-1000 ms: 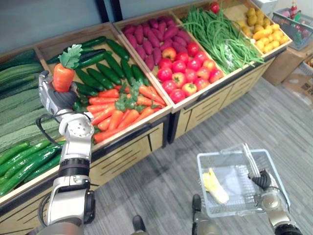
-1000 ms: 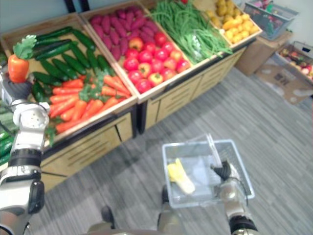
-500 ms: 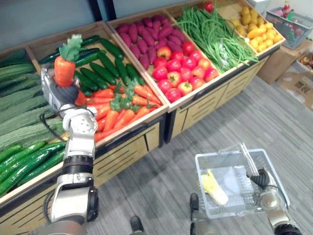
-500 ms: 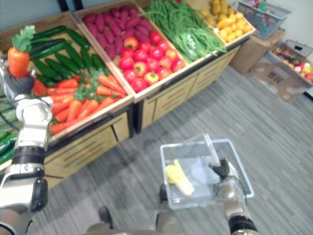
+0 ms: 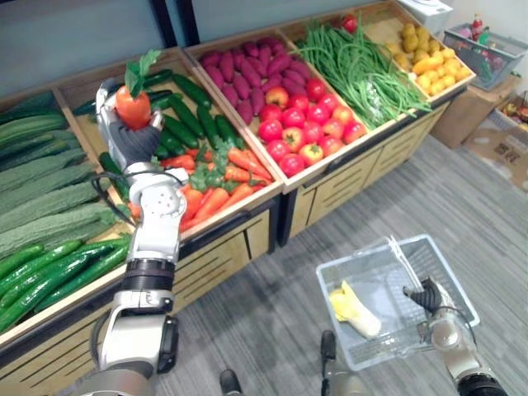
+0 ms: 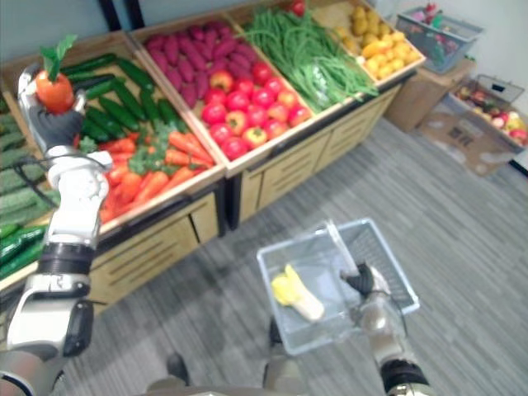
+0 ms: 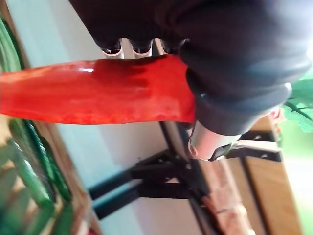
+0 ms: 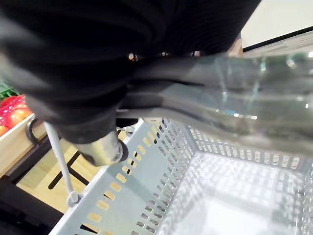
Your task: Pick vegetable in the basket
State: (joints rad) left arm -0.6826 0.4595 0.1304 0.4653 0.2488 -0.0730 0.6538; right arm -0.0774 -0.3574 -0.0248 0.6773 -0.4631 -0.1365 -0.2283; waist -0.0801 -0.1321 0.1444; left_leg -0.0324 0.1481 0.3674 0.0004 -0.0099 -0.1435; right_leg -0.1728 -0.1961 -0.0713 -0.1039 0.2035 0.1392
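Since a second ago your left robot hand (image 5: 130, 142) has carried the carrot (image 5: 133, 106) further over the cucumbers (image 5: 194, 111), fingers curled round it. Your right robot hand (image 5: 428, 294) grips the handle (image 5: 404, 264) of the basket (image 5: 452, 276), well apart from the carrot, with a yellow vegetable (image 5: 353, 307) lying inside.

Purple sweet potatoes (image 5: 247, 70), red apples (image 5: 301, 125), green beans (image 5: 363, 74), yellow fruit (image 5: 431, 56)

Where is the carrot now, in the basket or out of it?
Out. The left hand holds the carrot above the produce stand; the basket hangs from the right hand.
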